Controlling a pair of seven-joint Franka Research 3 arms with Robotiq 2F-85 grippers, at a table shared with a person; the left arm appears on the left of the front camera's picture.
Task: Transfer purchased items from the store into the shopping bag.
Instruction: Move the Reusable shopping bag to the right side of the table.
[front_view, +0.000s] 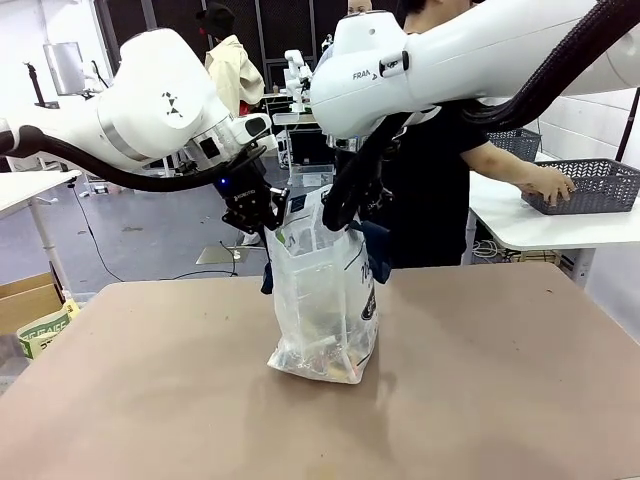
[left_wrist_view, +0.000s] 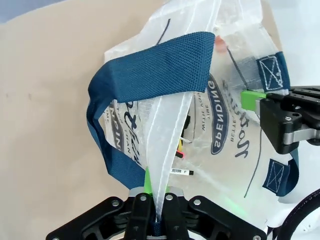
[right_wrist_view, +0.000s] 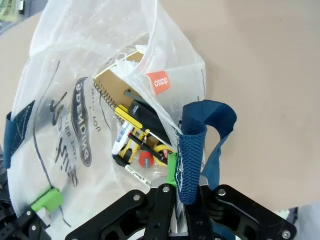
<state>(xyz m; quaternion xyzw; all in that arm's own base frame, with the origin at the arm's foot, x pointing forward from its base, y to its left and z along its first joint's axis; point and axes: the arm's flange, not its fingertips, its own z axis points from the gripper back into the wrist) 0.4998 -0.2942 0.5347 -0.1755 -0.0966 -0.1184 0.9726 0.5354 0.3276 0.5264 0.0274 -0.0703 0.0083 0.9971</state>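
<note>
While both pincers grip its top, the shopping bag (front_view: 325, 310) stands upright on the brown table (front_view: 150, 400), about mid-table, its base resting on the surface.

- Contents, seen through the mouth: brown spiral-bound notebook (right_wrist_view: 112, 85), yellow-and-black tool (right_wrist_view: 132, 120), a few smaller pieces low in the bag that are too jumbled to name.
- Left gripper (left_wrist_view: 156, 200): at the bag's left top edge, jaws fully closed on a fold of the translucent wall, with one navy strap handle (left_wrist_view: 150, 75) looped just beyond it.
- Right gripper (right_wrist_view: 177, 185): at the bag's right top edge, jaws fully closed on the other navy strap (right_wrist_view: 195, 145).
- Axis: the mouth is stretched left to right between the two grips, opening upward.
- Far right: grey basket (front_view: 590, 185) on a white side table (front_view: 540, 225), well apart from the bag, with the person's hand (front_view: 550, 183) at its near-left rim.

Judgement: the basket lies far-right of the bag, nearer the right arm, but both pincers are occupied. Anything more must drop in from above, between the two grips.
</note>
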